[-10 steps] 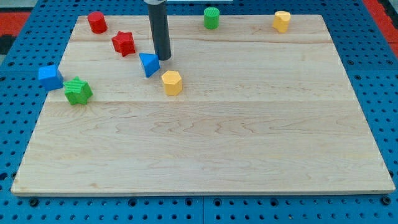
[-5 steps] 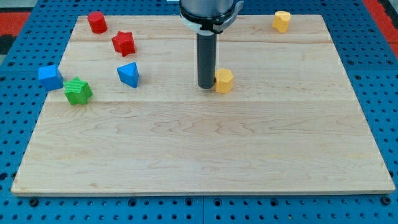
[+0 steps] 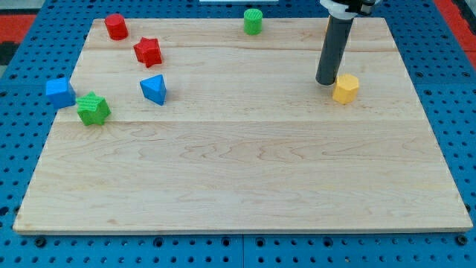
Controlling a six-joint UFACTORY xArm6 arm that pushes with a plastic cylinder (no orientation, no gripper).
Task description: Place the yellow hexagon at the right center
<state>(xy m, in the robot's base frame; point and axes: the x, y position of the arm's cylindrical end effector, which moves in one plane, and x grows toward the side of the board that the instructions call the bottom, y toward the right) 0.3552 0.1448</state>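
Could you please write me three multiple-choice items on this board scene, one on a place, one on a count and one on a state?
1. Where is my tip relative to the yellow hexagon?
A. close on its left side in the view
B. far below it
C. at the view's left edge

2. How many blue blocks lie on the board?
A. none
B. two
C. four

3. How does the red star stand to the other blocks?
A. stacked on the green one
B. pressed against the yellow hexagon
C. apart, touching none

Answers:
1 A, the rod's end sits right beside the hexagon's left face.
2 B, the blue cube and the blue triangle are the only blue ones.
3 C, bare wood shows all round the star.
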